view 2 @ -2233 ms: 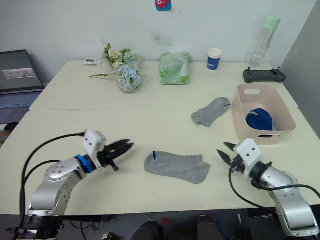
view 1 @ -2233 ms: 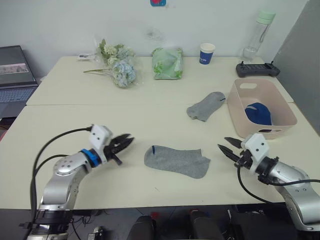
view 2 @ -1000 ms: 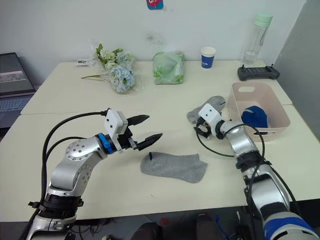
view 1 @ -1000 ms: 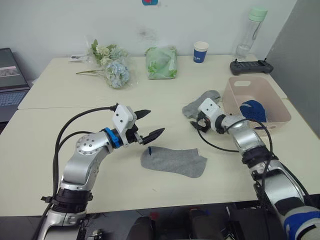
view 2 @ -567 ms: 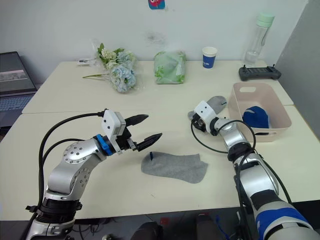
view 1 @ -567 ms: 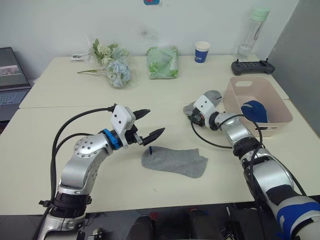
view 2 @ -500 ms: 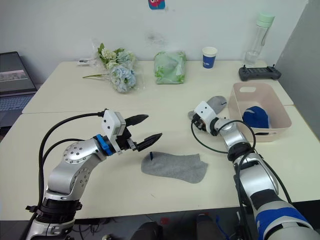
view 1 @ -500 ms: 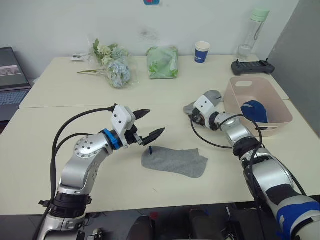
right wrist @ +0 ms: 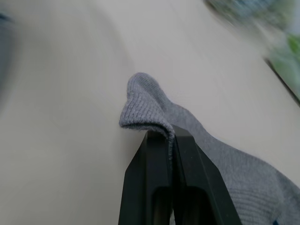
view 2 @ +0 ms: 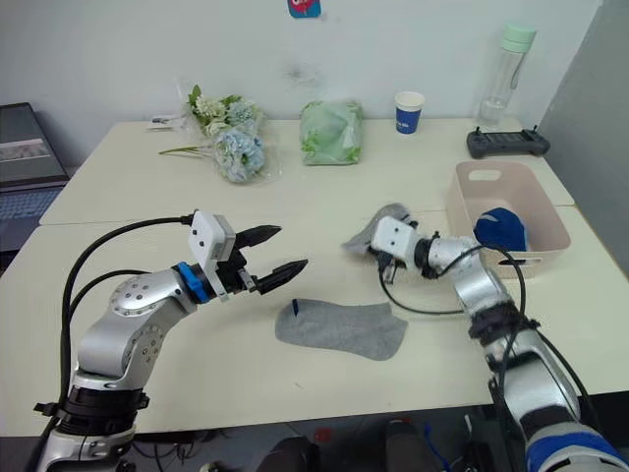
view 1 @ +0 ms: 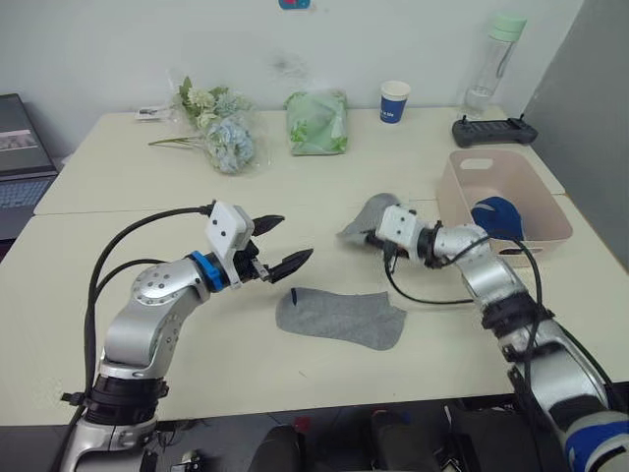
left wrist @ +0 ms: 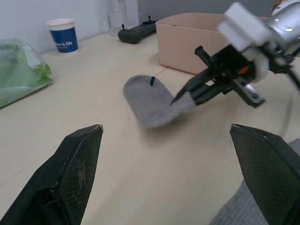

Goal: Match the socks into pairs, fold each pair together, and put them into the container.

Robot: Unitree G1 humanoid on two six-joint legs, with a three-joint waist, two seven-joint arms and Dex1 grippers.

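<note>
Head views: right gripper [view 1: 374,239] pinches one grey sock [view 1: 362,218] beside pink tub [view 1: 550,239]; second grey sock [view 1: 339,316] flat nearby on cream table [view 1: 147,187]. Left gripper [view 1: 280,244] spread wide, empty.
Left wrist: paper cup [left wrist: 63,34], controller [left wrist: 137,33] beyond tub.
Right wrist: fingers [right wrist: 154,187] clamp sock edge.

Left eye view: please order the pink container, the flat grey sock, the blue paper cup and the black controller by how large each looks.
1. Pink container.
2. Flat grey sock, which looks close to the container in size but lies nearer the camera, so this rank is uncertain.
3. Black controller.
4. Blue paper cup.
</note>
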